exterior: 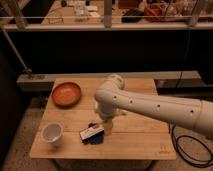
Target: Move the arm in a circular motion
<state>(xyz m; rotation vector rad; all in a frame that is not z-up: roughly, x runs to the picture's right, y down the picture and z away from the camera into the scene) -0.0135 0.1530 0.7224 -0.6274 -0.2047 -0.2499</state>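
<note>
The small white-and-blue pack [92, 134] carries a dark band on its top face; any print on it is too small to read. A faint mark near the front edge of the surface, far to the right of the orange plate [66, 94], is also unreadable.

The surface [137, 137] is a pale wooden board with rounded corners. The orange plate sits at its rear left. 1 white cup [52, 134] stands upright in front of the plate, near the left edge. The pack lies in front of the plate and to its right, just beside the cup.

The arm [150, 106] enters from the right, bends at a rounded joint to the right of the plate, and turns down. The gripper [106, 126] hangs at its cream tip, just to the right of the pack. Whether it is open or closed cannot be told, nor whether it touches the pack.

The room is dim. Behind the plate runs a ledge. A black cable [192, 149] loops on the speckled floor, far to the plate's right.
</note>
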